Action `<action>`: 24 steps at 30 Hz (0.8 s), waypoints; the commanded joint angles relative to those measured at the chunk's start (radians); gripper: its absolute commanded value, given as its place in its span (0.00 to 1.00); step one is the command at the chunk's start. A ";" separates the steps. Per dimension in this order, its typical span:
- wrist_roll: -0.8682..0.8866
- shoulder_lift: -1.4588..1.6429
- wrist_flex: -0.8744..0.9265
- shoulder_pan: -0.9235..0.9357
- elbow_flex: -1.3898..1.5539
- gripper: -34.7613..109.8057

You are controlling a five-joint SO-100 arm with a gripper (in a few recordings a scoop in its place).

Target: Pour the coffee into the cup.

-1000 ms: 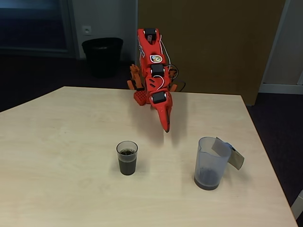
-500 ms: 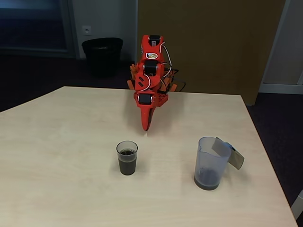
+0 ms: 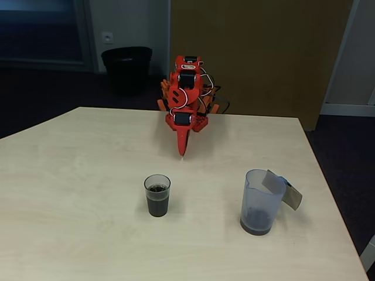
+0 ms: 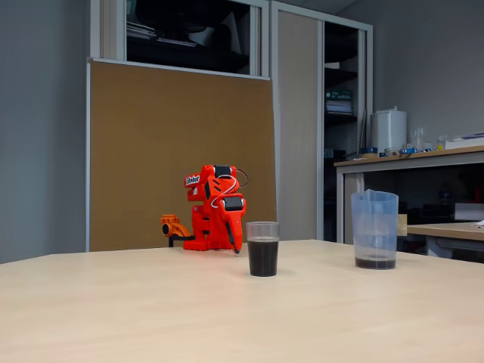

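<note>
Pincer [image 3: 182, 151] of red arm hangs empty behind small clear plastic cup [image 3: 157, 195], fingers together, tip down. Cup holds dark coffee [image 3: 157, 204]; translucent jug [image 3: 259, 201] right of cup, on pale worktop [image 3: 76, 175].

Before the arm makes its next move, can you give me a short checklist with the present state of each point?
1. Cup upright and holding coffee: ok, dark liquid fills most of it.
2. Jug upright on the table: ok, with a thin dark layer at its bottom.
3. Cup and jug apart from each other: ok, a clear gap in both fixed views.
4. Gripper away from both vessels: ok, it points down near the arm's base, behind the cup.
5. Gripper holds nothing: ok, its fingers look closed together.
6. No spill on the table: cannot tell for small drops; no puddle shows.
</note>
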 commanded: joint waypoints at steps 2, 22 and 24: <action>-0.005 0.066 0.041 -0.046 0.006 0.24; -0.008 0.067 0.041 -0.087 0.006 0.24; -0.008 0.067 0.041 -0.087 0.006 0.24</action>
